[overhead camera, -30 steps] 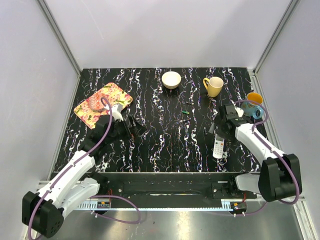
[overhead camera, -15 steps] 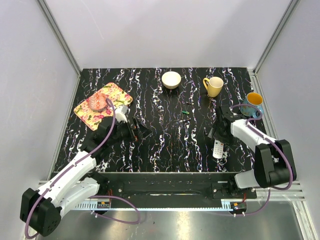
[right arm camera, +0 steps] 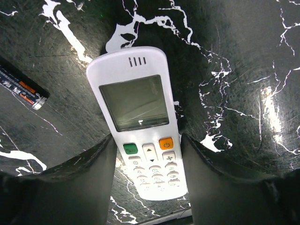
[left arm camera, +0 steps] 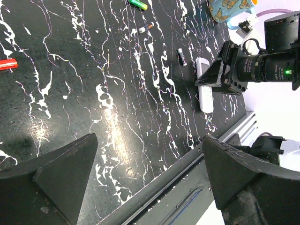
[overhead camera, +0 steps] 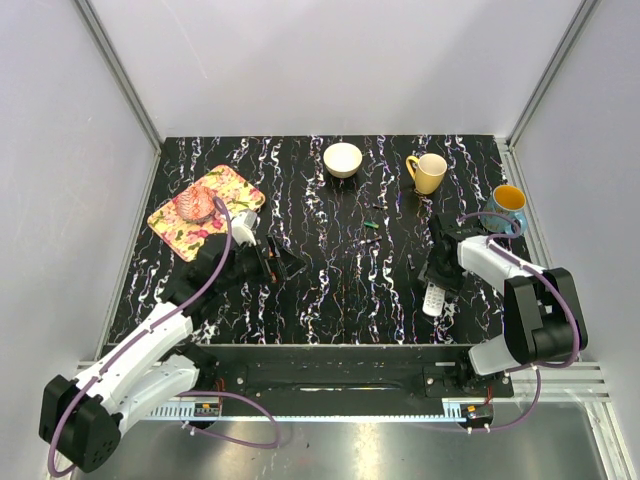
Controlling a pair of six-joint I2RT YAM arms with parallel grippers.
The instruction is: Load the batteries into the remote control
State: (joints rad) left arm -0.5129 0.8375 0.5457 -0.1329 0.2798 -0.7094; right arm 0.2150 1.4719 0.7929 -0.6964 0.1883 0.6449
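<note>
The white remote control (right arm camera: 140, 136) lies face up on the black marbled table, screen end away from my wrist; it also shows in the top view (overhead camera: 433, 298) and the left wrist view (left arm camera: 204, 89). My right gripper (right arm camera: 146, 164) straddles its button end with both fingers against its sides (overhead camera: 441, 268). A dark battery (right arm camera: 21, 89) lies just left of the remote (overhead camera: 410, 262). A green battery (overhead camera: 369, 225) lies farther back at the table's middle (left arm camera: 138, 3), with a tiny pale one (left arm camera: 146, 28) nearby. My left gripper (overhead camera: 285, 262) hangs open and empty (left arm camera: 149, 138) over the table's left half.
A white bowl (overhead camera: 342, 160) and a yellow mug (overhead camera: 428, 173) stand at the back. A blue mug (overhead camera: 507, 208) stands by the right arm. A floral plate (overhead camera: 225, 185) sits at the back left. A tiny red piece (left arm camera: 7, 63) lies near my left gripper.
My right gripper came down and toward the near edge onto the remote's end, and the remote shifted slightly. My left gripper edged a little to the right.
</note>
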